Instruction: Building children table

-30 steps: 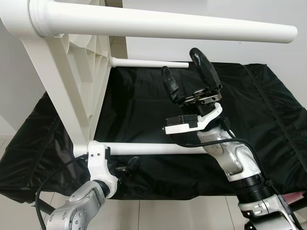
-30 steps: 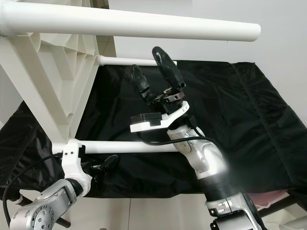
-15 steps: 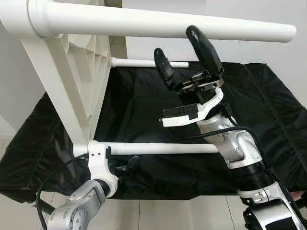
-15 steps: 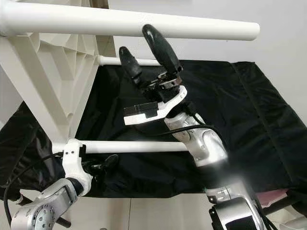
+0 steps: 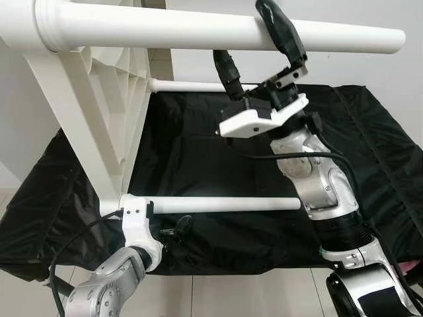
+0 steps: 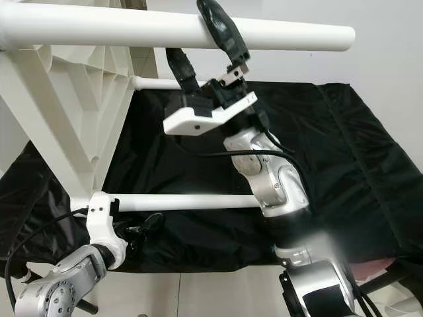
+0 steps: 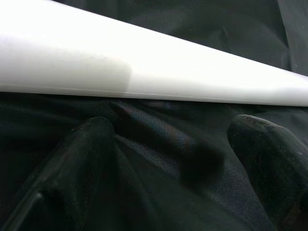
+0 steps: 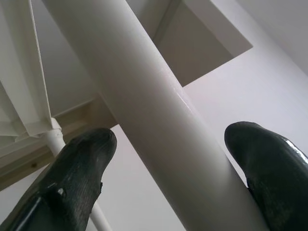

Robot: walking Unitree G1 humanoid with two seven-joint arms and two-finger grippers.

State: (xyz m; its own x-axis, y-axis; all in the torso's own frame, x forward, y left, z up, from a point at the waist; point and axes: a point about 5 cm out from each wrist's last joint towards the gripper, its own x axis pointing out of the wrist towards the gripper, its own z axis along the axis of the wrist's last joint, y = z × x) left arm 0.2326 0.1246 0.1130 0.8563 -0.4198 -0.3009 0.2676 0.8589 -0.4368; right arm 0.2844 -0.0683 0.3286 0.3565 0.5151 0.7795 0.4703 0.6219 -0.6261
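Table parts are seen tipped on their side at the left edge of a black cloth [image 5: 370,152]: a ribbed white tabletop [image 5: 99,112] stands on edge, and round white legs are held out from it level over the cloth. The top leg [image 5: 198,30] runs across the head views above everything else. The right gripper [image 5: 254,36] is raised to it with its fingers spread wide, one finger [image 5: 281,30] in front of the leg and the other [image 5: 228,69] behind and below it, so that the leg lies between them. In the right wrist view the leg [image 8: 159,120] is seen passing through the gap, close to one finger [image 8: 269,159] and apart from the other; whether it is touched cannot be told, and nothing is clamped. A lower leg [image 5: 225,205] runs just above the near edge of the cloth. The left gripper [image 5: 175,231] is held just under it near the tabletop, its fingers [image 7: 86,159] parted over the cloth, with the leg [image 7: 144,72] lying beyond the tips and not held. A far leg [image 5: 192,86] is seen at the back.
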